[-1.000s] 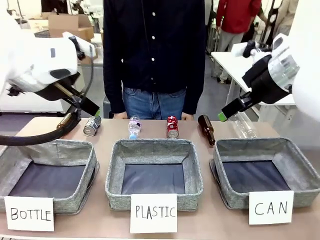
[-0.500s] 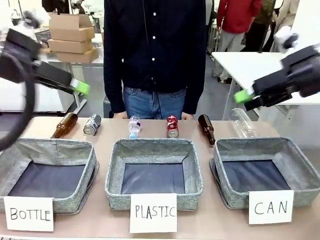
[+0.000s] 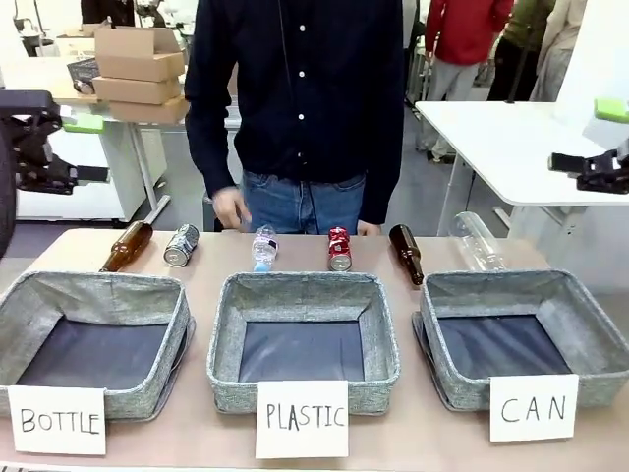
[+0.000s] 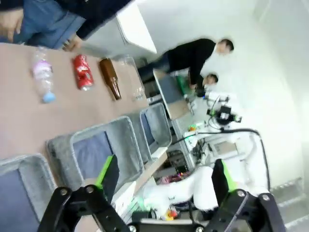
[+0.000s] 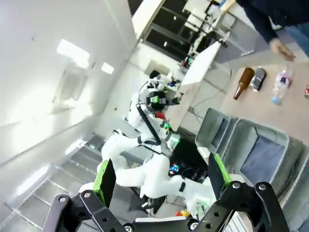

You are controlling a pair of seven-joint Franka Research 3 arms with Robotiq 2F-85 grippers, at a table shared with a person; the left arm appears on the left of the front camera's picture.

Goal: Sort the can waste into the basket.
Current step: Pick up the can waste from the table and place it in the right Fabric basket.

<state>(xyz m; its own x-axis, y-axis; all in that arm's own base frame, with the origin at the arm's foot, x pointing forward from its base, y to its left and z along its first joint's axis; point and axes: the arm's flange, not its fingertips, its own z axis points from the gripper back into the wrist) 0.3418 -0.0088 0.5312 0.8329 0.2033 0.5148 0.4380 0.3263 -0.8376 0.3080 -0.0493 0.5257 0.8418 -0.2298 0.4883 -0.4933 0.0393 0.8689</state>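
No can is being carried, so the work is standing at its first step: picking a can and reaching for it. The basket (image 3: 496,283) behind the card reading CAN (image 3: 533,407) is sitting empty. The red can (image 3: 339,249) is lying on its side on the table (image 3: 411,423), behind that basket and off toward the robot's left, just past a brown bottle (image 3: 405,253). The dark can (image 3: 181,246) is lying farther from the basket in the same direction, well apart from it.

Both arms are hanging high, well above the basket. The left gripper (image 4: 164,171) and the right gripper (image 5: 159,178) are each standing wide, with nothing between the pads.

As I judge it, the next move is calling for the arm nearer the basket to be coming down over the red can, closing across its round side without knocking the brown bottle.

The front view is giving the card's lettering and a person's hand (image 3: 229,206) hovering behind the row. The wrist views are giving the spread fingers head-on, which the front view is leaving hard to judge.
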